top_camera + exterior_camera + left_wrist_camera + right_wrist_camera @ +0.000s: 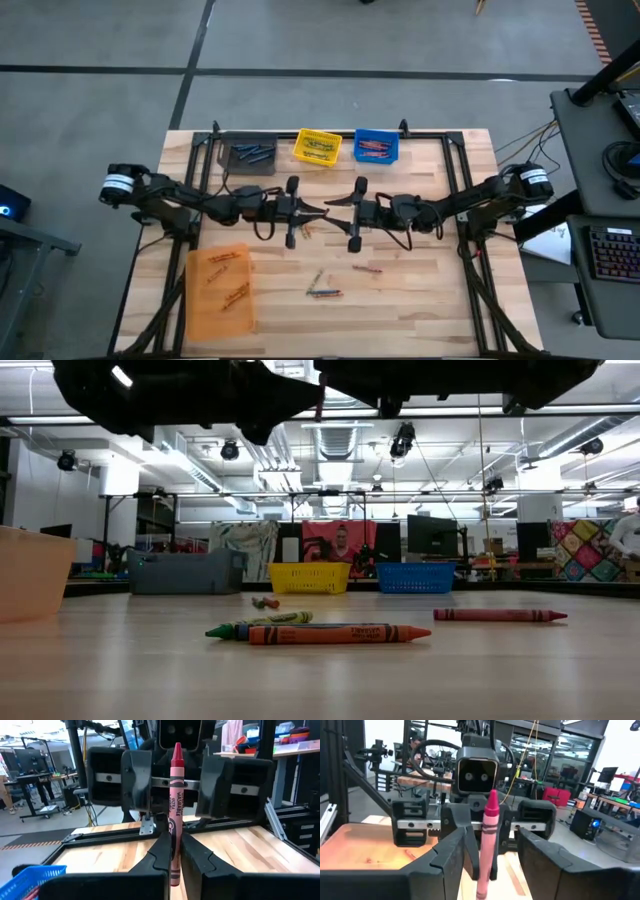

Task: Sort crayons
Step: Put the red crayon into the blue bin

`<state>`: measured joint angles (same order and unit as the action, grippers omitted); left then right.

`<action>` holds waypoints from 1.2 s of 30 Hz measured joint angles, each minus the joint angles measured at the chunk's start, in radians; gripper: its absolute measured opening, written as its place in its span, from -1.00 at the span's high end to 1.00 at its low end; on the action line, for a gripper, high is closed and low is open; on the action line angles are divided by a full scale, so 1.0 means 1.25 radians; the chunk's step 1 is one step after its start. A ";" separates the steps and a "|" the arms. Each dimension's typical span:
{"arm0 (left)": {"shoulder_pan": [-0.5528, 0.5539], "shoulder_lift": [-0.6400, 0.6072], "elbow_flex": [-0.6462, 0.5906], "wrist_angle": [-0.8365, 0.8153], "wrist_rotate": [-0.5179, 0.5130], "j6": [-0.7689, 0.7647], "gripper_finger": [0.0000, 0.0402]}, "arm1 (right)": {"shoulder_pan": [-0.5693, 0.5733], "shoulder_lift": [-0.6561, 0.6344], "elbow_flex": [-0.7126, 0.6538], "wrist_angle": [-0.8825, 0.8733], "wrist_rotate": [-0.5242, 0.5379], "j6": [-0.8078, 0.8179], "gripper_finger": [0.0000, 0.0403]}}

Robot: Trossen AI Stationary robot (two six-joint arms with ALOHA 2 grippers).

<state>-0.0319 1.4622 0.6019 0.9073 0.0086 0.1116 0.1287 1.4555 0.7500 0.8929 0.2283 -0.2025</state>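
Note:
My left gripper (175,842) is shut on a red crayon (175,795) above the middle of the table, and also shows in the high view (318,212). My right gripper (491,835) faces it tip to tip (334,205). It is open, with one finger on either side of the same crayon (488,832), and I see no touch. Loose crayons lie on the table: an orange, a blue and a green one (322,292), a red one (366,268) and some short ones (308,232). My left gripper pinches the red crayon's lower part (174,854) between its two fingers. The fingers come level from the table's left and lie across the crayon. The crayon stands upright with its pointed tip (176,747) up, lifted clear of the table.
A grey bin (250,155), a yellow bin (318,147) and a blue bin (376,148) stand along the far edge, each with crayons inside. An orange bin (220,290) with orange crayons sits at the near left. A person (343,547) sits beyond the table.

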 joint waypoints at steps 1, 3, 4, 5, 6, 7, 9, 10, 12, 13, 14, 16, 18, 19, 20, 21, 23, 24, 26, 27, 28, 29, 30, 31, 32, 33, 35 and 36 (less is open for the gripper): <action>0.000 0.011 0.009 0.001 0.000 0.000 1.00 | -0.001 0.000 0.000 0.000 0.000 -0.005 0.18; 0.000 0.024 0.019 -0.006 0.000 0.000 1.00 | -0.003 0.001 0.000 0.003 0.000 -0.012 0.21; 0.000 0.032 0.028 -0.004 0.000 0.001 1.00 | -0.003 0.000 0.000 0.003 0.000 -0.012 0.24; 0.000 0.034 0.033 0.000 0.000 0.003 1.00 | -0.004 0.000 -0.001 0.001 0.000 -0.015 0.27; 0.000 0.034 0.033 0.000 0.000 0.006 1.00 | -0.004 0.000 -0.002 0.000 0.001 -0.016 0.31; 0.000 0.034 0.035 0.001 0.000 0.007 1.00 | -0.004 -0.001 -0.002 0.001 0.001 -0.019 0.35; 0.000 0.034 0.036 0.000 0.001 0.008 1.00 | -0.004 -0.004 -0.002 0.002 0.001 -0.028 0.46; 0.000 0.033 0.035 0.001 0.000 0.008 1.00 | -0.004 -0.005 -0.002 0.002 0.001 -0.036 0.52; 0.000 0.031 0.031 0.004 0.000 0.008 1.00 | -0.004 -0.005 -0.002 0.002 0.000 -0.042 0.66; 0.000 0.031 0.030 0.004 0.000 0.008 1.00 | -0.004 -0.005 -0.002 0.001 0.000 -0.045 0.72; 0.000 0.031 0.029 0.005 0.000 0.005 1.00 | -0.004 -0.005 -0.002 0.001 -0.001 -0.048 0.79; 0.000 0.031 0.029 0.006 -0.001 -0.006 0.99 | -0.004 -0.005 -0.002 0.001 -0.002 -0.048 0.90; 0.000 0.031 0.029 0.006 -0.002 -0.012 0.93 | -0.004 -0.005 -0.002 0.001 -0.002 -0.046 0.91; 0.000 0.031 0.029 0.006 -0.002 -0.013 0.89 | -0.004 -0.005 -0.002 0.001 -0.002 -0.043 0.91; 0.000 0.031 0.029 0.006 -0.002 -0.014 0.85 | -0.004 -0.005 -0.002 0.001 -0.002 -0.041 0.90; 0.000 0.031 0.029 0.006 -0.002 -0.016 0.79 | -0.004 -0.005 -0.002 0.001 -0.001 -0.038 0.90; 0.000 0.031 0.029 0.006 -0.001 -0.016 0.67 | -0.004 -0.006 -0.002 0.001 0.001 -0.033 0.90; 0.000 0.030 0.027 0.005 0.000 -0.016 0.60 | -0.004 -0.006 -0.002 0.001 0.005 -0.033 0.90; 0.000 0.025 0.023 -0.002 -0.003 -0.016 0.47 | -0.006 -0.013 -0.002 -0.004 0.024 -0.035 0.90; 0.000 0.017 0.021 -0.014 -0.017 -0.015 0.40 | -0.008 -0.019 -0.002 -0.013 0.041 -0.036 0.90; 0.000 0.006 0.019 -0.034 -0.036 -0.011 0.34 | -0.012 -0.029 0.002 -0.039 0.064 -0.040 0.90; 0.000 -0.009 0.019 -0.063 -0.064 -0.005 0.29 | -0.020 -0.043 0.011 -0.084 0.087 -0.043 0.90; -0.001 -0.026 0.019 -0.097 -0.092 0.000 0.25 | -0.031 -0.056 0.026 -0.142 0.111 -0.048 0.91; 0.000 -0.044 0.019 -0.133 -0.121 0.004 0.21 | -0.045 -0.069 0.044 -0.214 0.132 -0.048 0.91; 0.000 -0.064 0.019 -0.172 -0.144 0.006 0.17 | -0.063 -0.081 0.069 -0.295 0.147 -0.042 0.91; 0.000 -0.084 0.018 -0.205 -0.163 0.007 0.15 | -0.085 -0.090 0.097 -0.381 0.152 -0.029 0.91; 0.000 -0.121 0.018 -0.255 -0.191 0.008 0.12 | -0.143 -0.095 0.165 -0.564 0.153 0.004 0.91; 0.000 -0.139 0.018 -0.274 -0.200 0.008 0.11 | -0.174 -0.094 0.199 -0.646 0.153 0.015 0.91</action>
<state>-0.0319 1.2885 0.6247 0.5647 -0.2409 0.1211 -0.0886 1.3382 0.9986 0.0858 0.4199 -0.1843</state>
